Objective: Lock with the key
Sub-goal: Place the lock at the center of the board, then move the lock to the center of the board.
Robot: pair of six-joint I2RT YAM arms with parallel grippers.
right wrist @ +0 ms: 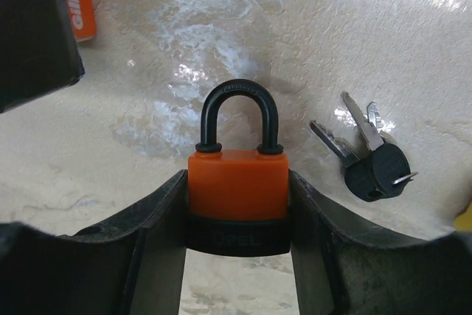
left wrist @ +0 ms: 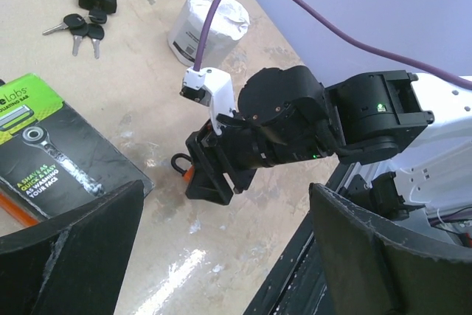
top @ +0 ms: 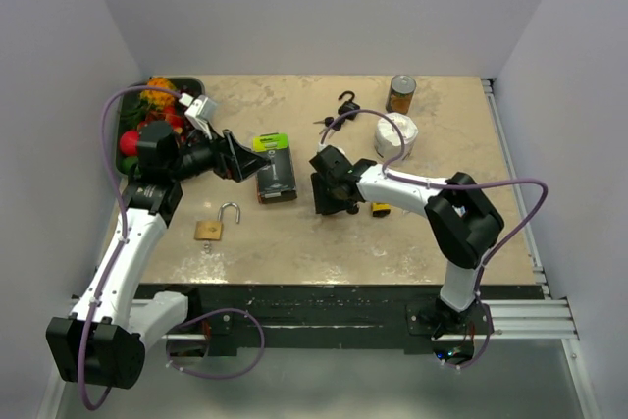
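Observation:
My right gripper (right wrist: 236, 215) is shut on an orange padlock (right wrist: 236, 182) with a black base and a closed black shackle. It holds the padlock by its sides, low over the table. A bunch of black-headed keys (right wrist: 369, 160) lies on the table just right of it. In the top view the right gripper (top: 330, 195) is at mid-table. In the left wrist view the orange padlock (left wrist: 184, 170) peeks out under the right gripper (left wrist: 210, 182). My left gripper (top: 234, 156) (left wrist: 228, 256) is open and empty, pointing at the right gripper.
A brass padlock (top: 211, 227) with an open shackle lies at the front left. A black padlock (top: 346, 103) with keys (left wrist: 77, 27), a can (top: 400, 93) and a white roll (top: 395, 136) stand at the back. A boxed tool (top: 275, 166) lies between the grippers. A fruit tray (top: 132, 115) sits at the far left.

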